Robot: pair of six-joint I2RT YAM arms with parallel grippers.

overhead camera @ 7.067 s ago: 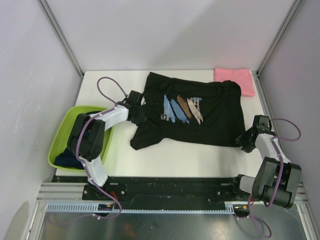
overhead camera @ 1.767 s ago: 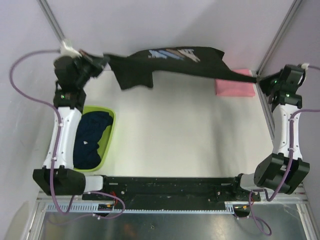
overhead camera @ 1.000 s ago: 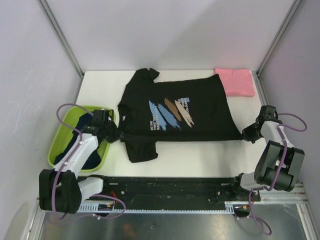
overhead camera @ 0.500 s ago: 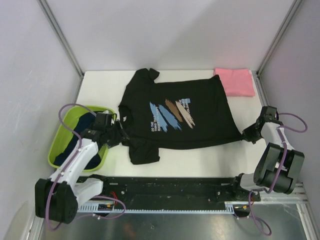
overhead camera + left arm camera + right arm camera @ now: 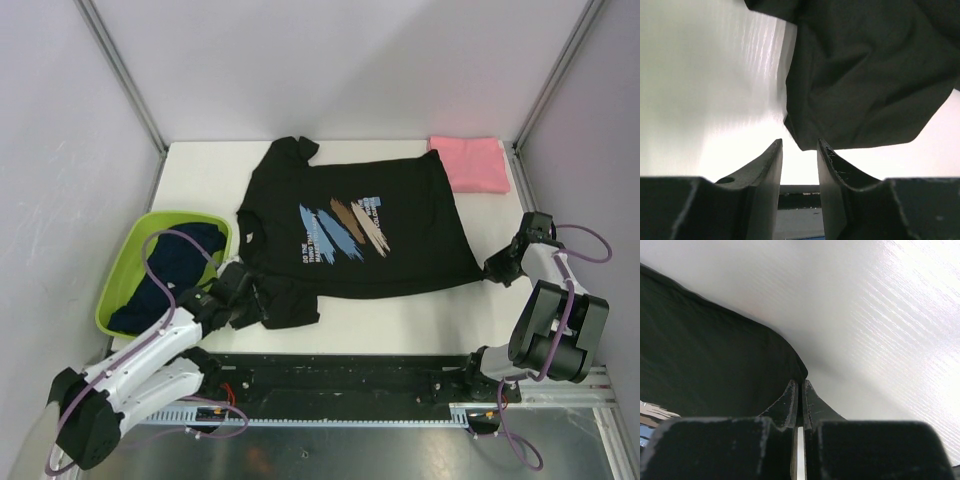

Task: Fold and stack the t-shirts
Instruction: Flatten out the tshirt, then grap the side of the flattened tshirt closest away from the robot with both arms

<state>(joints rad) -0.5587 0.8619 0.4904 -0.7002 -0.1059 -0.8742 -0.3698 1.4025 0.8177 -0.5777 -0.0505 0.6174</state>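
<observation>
The black shirt [image 5: 420, 235] lies spread on the white table [image 5: 210, 175] in the middle of the top view. Its brush-stroke print [image 5: 342, 227] faces up, its collar is toward the left and its hem toward the right. One sleeve points to the upper left. The other sleeve [image 5: 292, 305] lies rumpled at the shirt's lower left, near the table's bottom edge.

The left arm [image 5: 150, 355] reaches in low from the lower left of the frame. In the left wrist view the left fingers [image 5: 771, 165] stand spread with a narrow gap and nothing between them. The rumpled sleeve's edge lies just beyond their tips, with the bare table to its left.

The right fingers [image 5: 790, 400] sit at the hem's lower right corner, at the right of the top view. In the right wrist view they are pressed together on the corner of the black cloth, which runs off to the left, with bare table to the right.

A pink shirt [image 5: 470, 163] lies folded flat in the table's upper right corner, just beside the black shirt's hem. Navy shirts [image 5: 185, 255] are heaped in the green basin [image 5: 125, 268] at the left, on the table's left end.
</observation>
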